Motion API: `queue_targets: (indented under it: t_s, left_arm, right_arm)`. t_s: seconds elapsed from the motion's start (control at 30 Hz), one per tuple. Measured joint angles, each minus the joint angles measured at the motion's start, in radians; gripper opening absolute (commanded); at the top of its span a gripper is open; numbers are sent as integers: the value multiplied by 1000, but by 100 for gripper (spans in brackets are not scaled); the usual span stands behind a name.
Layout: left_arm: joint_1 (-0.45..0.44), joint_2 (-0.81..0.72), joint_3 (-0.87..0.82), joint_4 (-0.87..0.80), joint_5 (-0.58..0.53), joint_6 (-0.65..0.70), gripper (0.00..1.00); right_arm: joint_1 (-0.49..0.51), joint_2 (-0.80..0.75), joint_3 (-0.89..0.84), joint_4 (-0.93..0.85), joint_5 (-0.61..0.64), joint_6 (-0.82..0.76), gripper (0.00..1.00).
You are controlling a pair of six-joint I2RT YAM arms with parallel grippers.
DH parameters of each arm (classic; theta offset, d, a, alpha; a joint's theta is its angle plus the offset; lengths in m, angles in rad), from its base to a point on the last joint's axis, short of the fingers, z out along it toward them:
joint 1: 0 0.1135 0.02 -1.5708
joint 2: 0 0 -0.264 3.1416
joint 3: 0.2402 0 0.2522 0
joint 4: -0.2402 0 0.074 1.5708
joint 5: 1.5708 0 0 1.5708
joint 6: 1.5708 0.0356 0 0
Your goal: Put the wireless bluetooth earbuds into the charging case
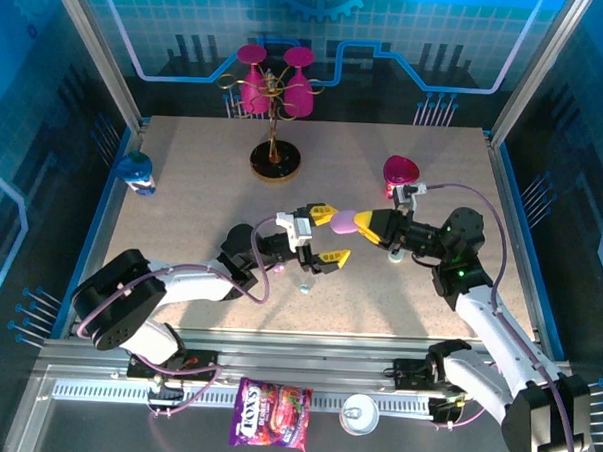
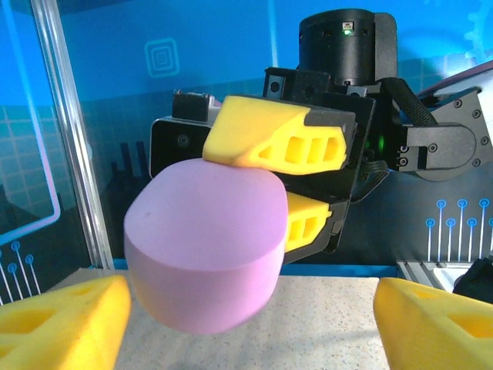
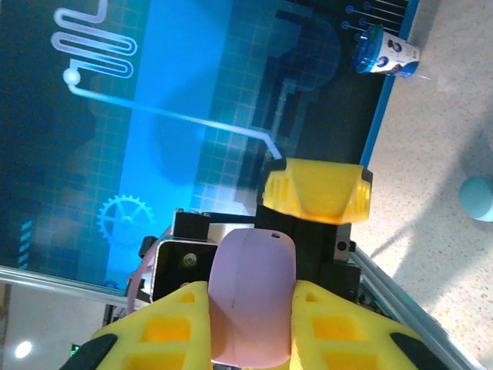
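Nearest you, off the bench's near edge, a candy bag (image 1: 271, 400) lies on the rail with a can (image 1: 358, 414) just to its right. On the bench (image 1: 182, 221), in the near half around the middle, a light blue earbud (image 1: 302, 286) lies loose. What looks like a pinkish earbud (image 1: 278, 270) lies near it, close against the left arm's cable. A whitish earbud (image 1: 393, 255) lies further toward the right edge, just on the near side of your right claw (image 1: 357, 224). Neither claw touches any of the three. Your right claw is clamped on the lilac charging case (image 1: 342, 224) and holds it up off the bench. Your left claw (image 1: 330, 235) faces it with jaws apart, the case's free end between its fingertips; whether they touch it you cannot tell. Beyond, toward the far right corner, sits a pink cup (image 1: 401, 172). A blue cup (image 1: 137, 172) stands by the left edge. A stand (image 1: 275, 160) hung with pink glasses (image 1: 276, 85) stands at the middle of the far edge.
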Motion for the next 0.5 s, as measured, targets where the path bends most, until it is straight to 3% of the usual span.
queue_targets:
  t_s: [0.5]
  left_arm:
    - [0, 9, 35, 57, 3, 0, 58]
  right_arm:
    - [0, -6, -33, 111, 2, 108, 16]
